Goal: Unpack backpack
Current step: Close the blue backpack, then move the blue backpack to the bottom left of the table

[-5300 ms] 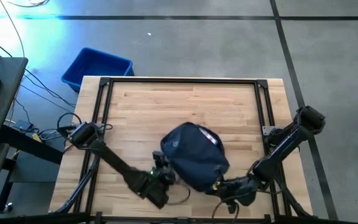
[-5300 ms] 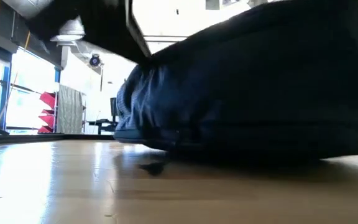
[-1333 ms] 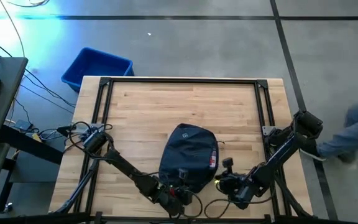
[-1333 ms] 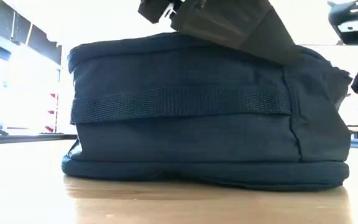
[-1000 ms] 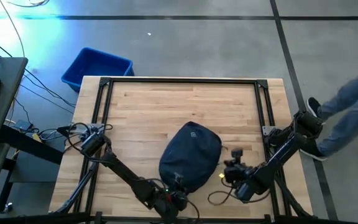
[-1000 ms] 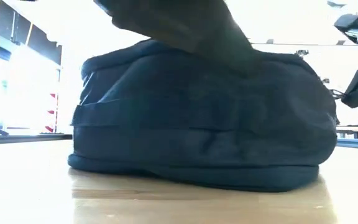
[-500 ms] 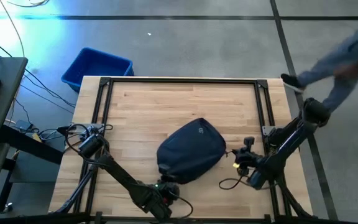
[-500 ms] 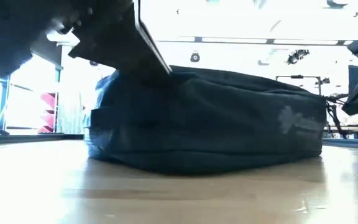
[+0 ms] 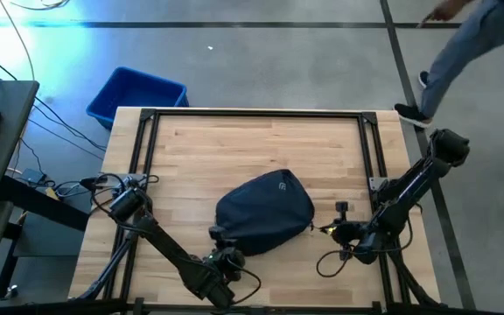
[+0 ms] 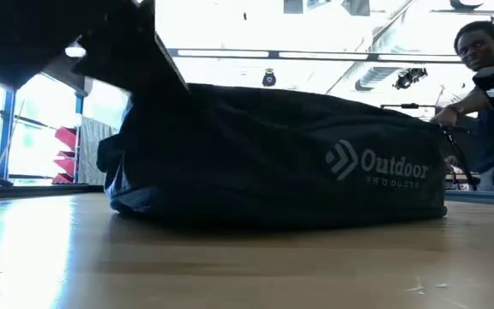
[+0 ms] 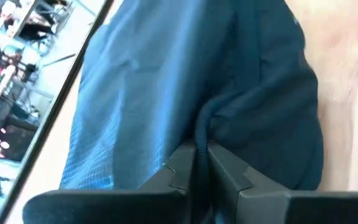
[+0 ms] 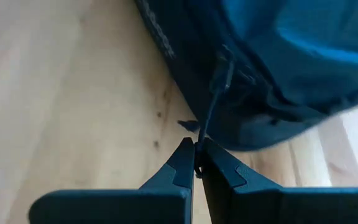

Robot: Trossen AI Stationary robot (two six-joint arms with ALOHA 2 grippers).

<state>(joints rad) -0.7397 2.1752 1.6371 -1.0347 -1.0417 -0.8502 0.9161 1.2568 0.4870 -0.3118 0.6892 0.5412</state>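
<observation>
Lies flat on the near middle of the table (image 9: 191, 140): a dark navy backpack (image 9: 265, 212), white logo side up, nothing taken out of it and no contents to be seen anywhere on the wood. Looks shut for the most part, though how far the zip has run cannot be told. Pinched at its near left corner by the left claw (image 11: 201, 163), fingers closed narrow on a fold of the blue fabric. Pulled at its right edge by the right claw (image 12: 196, 163), fingers pressed together on a thin dark zip cord that runs taut from the bag's seam. Judged from this, stands at the very opening step: one side anchored, the other drawing the zip; the opening of the bag and all the emptying still to come. Beyond the table's far left corner, on the floor, a blue bin (image 9: 136, 94). At the far right, past the table's edge, a person (image 9: 462, 44) walking by.
</observation>
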